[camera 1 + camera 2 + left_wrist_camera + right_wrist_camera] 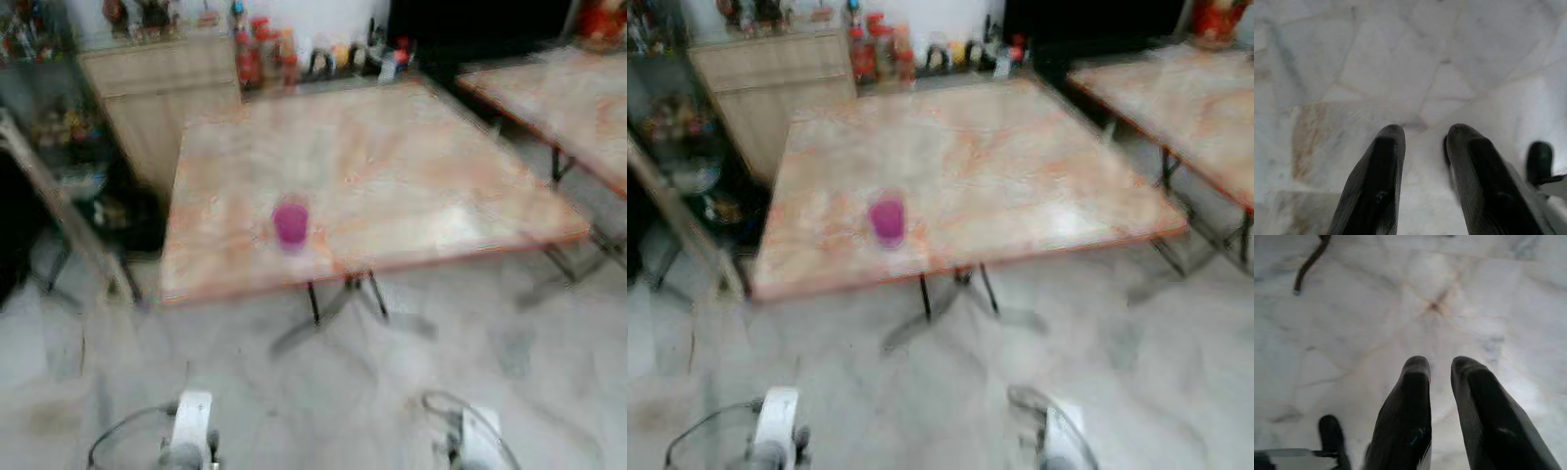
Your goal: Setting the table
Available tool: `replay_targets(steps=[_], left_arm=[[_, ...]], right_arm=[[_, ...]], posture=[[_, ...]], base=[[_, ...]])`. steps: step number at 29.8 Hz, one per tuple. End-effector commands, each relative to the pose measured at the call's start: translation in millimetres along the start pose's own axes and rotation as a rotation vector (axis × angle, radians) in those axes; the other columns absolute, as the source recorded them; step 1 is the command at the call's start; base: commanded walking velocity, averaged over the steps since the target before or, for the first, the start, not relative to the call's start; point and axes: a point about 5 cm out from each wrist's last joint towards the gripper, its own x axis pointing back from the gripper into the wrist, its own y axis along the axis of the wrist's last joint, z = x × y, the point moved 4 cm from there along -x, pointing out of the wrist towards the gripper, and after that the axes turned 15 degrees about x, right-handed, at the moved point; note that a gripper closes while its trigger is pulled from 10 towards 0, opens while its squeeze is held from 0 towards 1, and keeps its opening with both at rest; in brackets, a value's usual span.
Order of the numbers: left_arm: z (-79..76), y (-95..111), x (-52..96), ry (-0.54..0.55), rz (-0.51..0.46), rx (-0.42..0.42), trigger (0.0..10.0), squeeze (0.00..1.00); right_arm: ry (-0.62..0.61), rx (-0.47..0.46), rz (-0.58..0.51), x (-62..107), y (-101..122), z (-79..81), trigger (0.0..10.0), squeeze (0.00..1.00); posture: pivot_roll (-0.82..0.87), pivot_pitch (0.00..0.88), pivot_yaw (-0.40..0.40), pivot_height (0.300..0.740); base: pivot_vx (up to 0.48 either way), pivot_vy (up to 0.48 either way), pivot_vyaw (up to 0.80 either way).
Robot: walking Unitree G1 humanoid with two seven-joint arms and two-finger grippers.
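A pink cup [290,224] stands upright near the front edge of a square table [411,166] with a marbled pinkish top. Both arms hang low in front of me, well short of the table. My left gripper [1422,131] points down at the pale floor, its two black fingers a small gap apart with nothing between them. My right gripper [1441,363] also points at the floor, its fingers likewise slightly apart and empty. The head views are blurred.
A second table [558,88] stands at the right. A wooden cabinet [157,88] and a row of bottles [265,54] line the far wall. Dark clutter and a slanted pole [59,206] sit at the left. Pale tiled floor [392,392] lies between me and the table.
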Motion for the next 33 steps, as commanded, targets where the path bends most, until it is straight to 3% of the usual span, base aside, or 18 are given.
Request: replay_targets(steps=[1,6,24,33], left_arm=[[-5.0,-0.8,-0.5,-0.009,0.004,0.005,10.0,0.0],[-7.0,-1.1,-0.6,-0.011,0.003,-0.003,10.0,0.0],[-7.2,-3.2,-0.3,-0.005,0.005,0.001,10.0,0.0],[-8.4,-3.4,-0.4,-0.004,0.002,0.019,10.0,0.0]], right_arm=[[-0.011,-0.001,0.002,-0.4,0.2,-6.0,10.0,0.0],[-0.014,-0.002,0.002,-0.3,0.0,-6.3,10.0,0.0],[-0.017,0.009,0.007,-0.4,-0.6,-8.6,10.0,0.0],[-0.016,0.015,0.002,-0.7,0.5,-9.9,10.0,0.0]], posture=[[-0.04,0.0,0.027,0.74],[-0.04,0.0,0.025,0.74],[-0.04,0.0,0.018,0.74],[-0.04,0.0,0.012,0.74]], base=[[0.0,0.0,0.0],[0.0,-0.185,0.0],[0.0,-0.461,0.0],[0.0,0.0,0.0]])
